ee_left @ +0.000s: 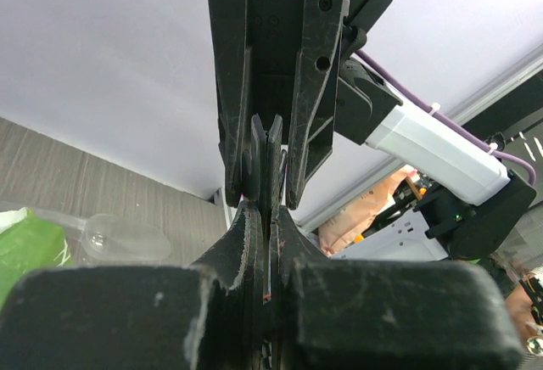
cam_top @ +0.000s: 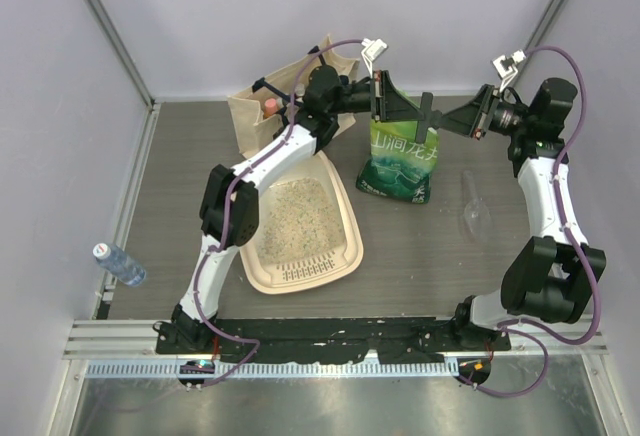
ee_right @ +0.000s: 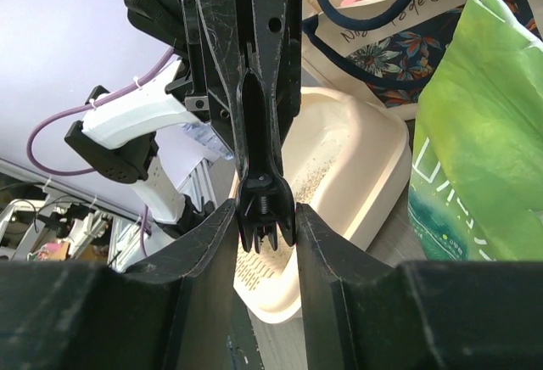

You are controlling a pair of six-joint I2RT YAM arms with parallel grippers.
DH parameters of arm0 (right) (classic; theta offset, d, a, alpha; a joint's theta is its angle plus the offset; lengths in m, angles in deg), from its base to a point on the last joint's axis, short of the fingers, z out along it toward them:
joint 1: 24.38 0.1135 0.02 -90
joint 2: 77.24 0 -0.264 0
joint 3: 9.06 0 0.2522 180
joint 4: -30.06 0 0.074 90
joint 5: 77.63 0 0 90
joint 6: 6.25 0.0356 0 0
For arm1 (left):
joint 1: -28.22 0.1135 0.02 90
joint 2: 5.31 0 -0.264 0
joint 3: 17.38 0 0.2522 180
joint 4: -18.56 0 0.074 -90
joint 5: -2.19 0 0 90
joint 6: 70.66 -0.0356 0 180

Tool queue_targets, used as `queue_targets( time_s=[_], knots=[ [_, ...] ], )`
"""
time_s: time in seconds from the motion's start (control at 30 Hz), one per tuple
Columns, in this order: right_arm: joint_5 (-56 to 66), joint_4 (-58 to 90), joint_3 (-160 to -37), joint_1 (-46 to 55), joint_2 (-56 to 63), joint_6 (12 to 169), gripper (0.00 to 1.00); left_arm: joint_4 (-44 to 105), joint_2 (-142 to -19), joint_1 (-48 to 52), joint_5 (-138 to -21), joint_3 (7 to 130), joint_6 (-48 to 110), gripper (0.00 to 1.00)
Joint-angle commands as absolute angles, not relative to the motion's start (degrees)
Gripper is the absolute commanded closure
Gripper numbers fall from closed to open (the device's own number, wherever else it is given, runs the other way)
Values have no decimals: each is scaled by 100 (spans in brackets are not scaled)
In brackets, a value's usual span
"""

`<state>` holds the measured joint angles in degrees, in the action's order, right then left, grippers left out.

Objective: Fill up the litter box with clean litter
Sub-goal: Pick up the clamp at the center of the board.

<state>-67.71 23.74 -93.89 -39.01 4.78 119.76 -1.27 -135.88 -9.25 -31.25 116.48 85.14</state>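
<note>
Though clean litter [cam_top: 300,216] is already spread inside the litter box [cam_top: 352,231], progress: judged partial; more pouring remains.
Green bag [cam_top: 400,161]: stood upright just beside the litter box.
Left gripper [cam_top: 377,96]: pressed shut on a black clip [ee_right: 265,166].
Right gripper [ee_right: 265,213]: jaws set astride the clip's tail; pinching cannot be told.

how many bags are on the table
2. The green bag stands right of the litter box; the beige tote bag stands at the box's far end, partly behind the left arm. The arms could hide another.
</note>
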Motion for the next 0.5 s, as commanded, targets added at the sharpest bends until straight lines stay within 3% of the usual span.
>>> queue_targets(
  time_s=[0.0,0.47],
  knots=[
    [-6964,2631,-9436,-3853,441,12084,63,-231,-13601,-887,-3191,11926,8482,100],
    [-6919,2798,-9533,-3888,538,12198,59,-205,-13601,-887,-3138,11891,8447,100]
  ],
)
